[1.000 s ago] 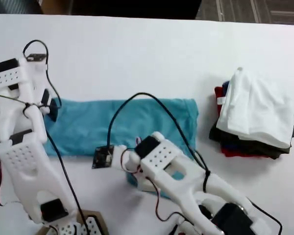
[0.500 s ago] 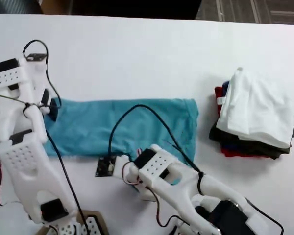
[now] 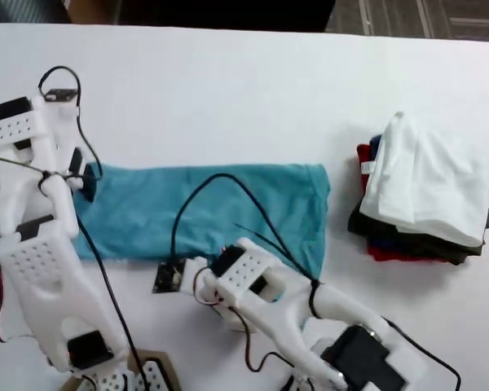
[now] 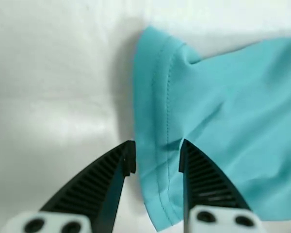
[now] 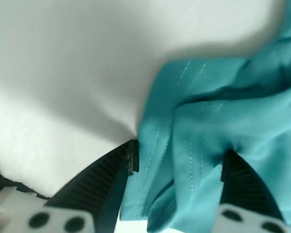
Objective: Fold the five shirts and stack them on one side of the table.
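One teal shirt (image 3: 228, 204) lies as a long flat band across the middle of the desk (image 3: 228, 90), running from the 9 o'clock side toward 3 o'clock. A pile of folded shirts (image 3: 407, 236) sits apart from it at the 3 o'clock edge; a white shirt (image 3: 428, 179) is on top, with black, red and dark blue layers showing under it. I think there are four in that pile, but the lower edges run together from the high camera and I can't count them for certain.

My left end effector (image 4: 157, 145) is down at the band's 9 o'clock end; its fingers stand moderately apart and straddle the stitched hem, one finger (image 4: 104, 184) over bare desk and the other over cloth. The hem lies flat between them and nothing is gripped.

My right end effector (image 5: 179, 151) is at the shirt's 6 o'clock edge, a little toward 3 o'clock from the middle; the jaws are spread wide. A bunched, doubled-over piece of the hem, with its rows of stitching, sits in the gap and touches the tip of one finger (image 5: 106, 179); it is not clamped.

From above, the right arm's white body covers that bit of the edge; its black cable (image 3: 197, 189) arcs over the teal cloth.
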